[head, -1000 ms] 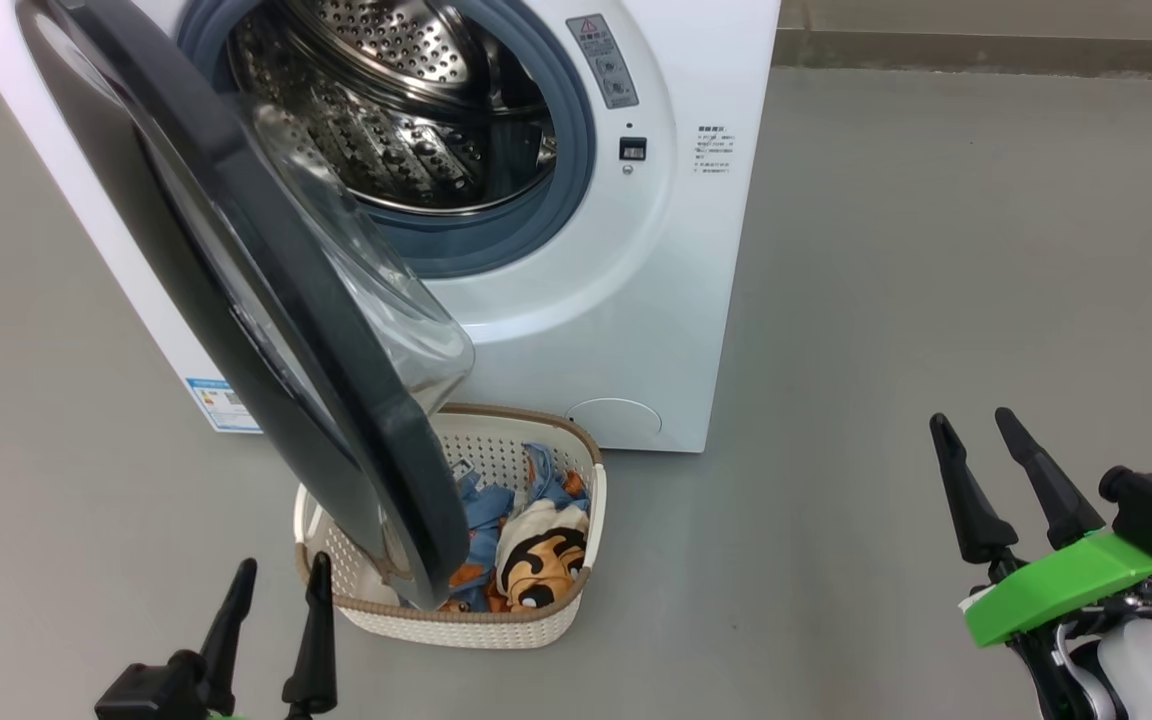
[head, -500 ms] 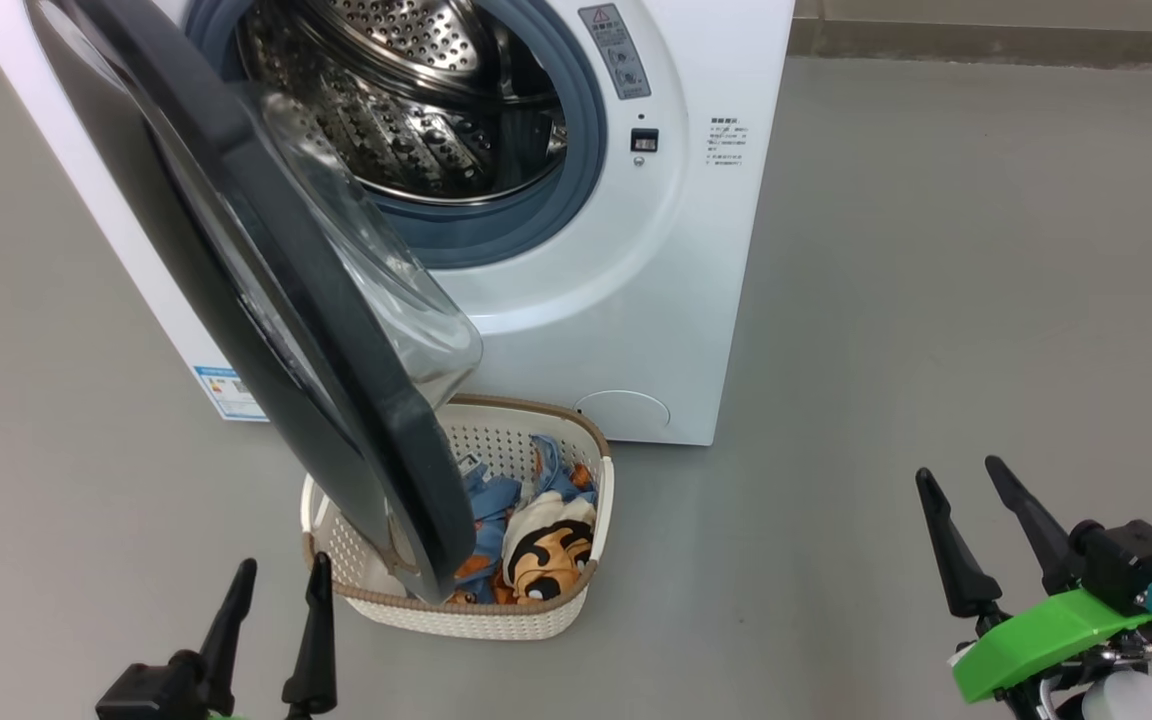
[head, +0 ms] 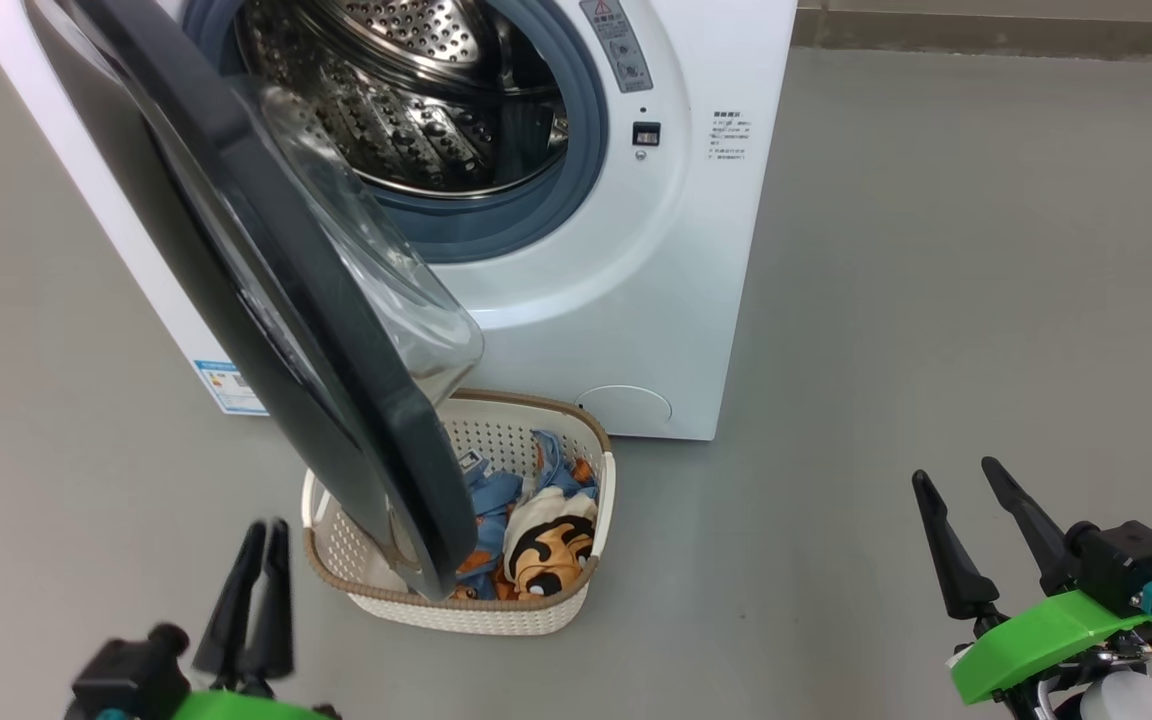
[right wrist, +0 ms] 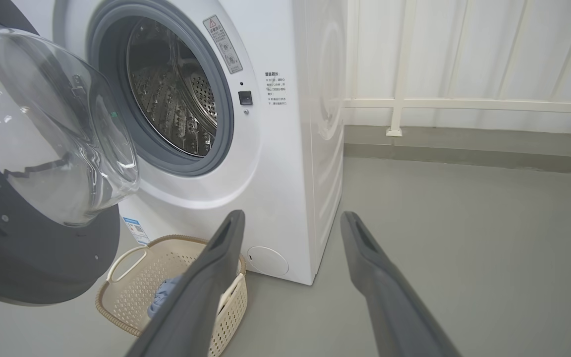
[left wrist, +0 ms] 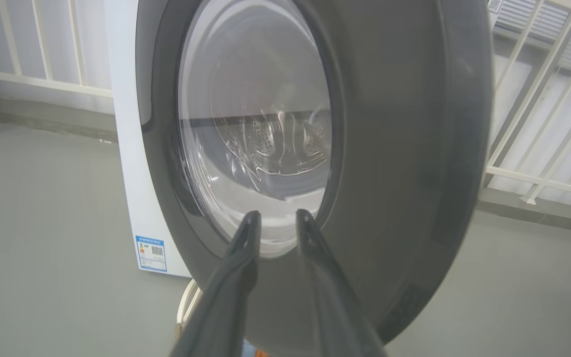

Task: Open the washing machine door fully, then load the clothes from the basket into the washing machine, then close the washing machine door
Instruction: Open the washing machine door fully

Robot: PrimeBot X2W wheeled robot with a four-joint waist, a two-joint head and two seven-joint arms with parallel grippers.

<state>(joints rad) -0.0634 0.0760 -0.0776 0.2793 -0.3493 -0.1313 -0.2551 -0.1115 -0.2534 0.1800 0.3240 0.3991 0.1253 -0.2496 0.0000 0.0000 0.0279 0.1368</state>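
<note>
Down on the grey floor [head: 936, 300], smack against the front of the white washing machine [head: 636, 300]: cream basket [head: 456, 610] with the clothes [head: 541, 540] heaped inside, blue bits plus a cartoon-face print on top. Swung out over the basket's left half: the washing machine door [head: 256, 270], partly open, not folded right back, glass dome facing the steel drum [head: 406, 110]. Blue label sticker [head: 226, 385] low on the machine's front, just left of the door. Lower left of the head view: left gripper [head: 268, 525], fingers drawn close with only a narrow slit between the tips, pinching nothing, aimed at the door's glossy outer face, contact hard to call. Lower right: right gripper [head: 954, 472], fingers spread wide, empty, well clear of machine and basket, over bare floor. Behind it all, white railing [right wrist: 464, 104].
</note>
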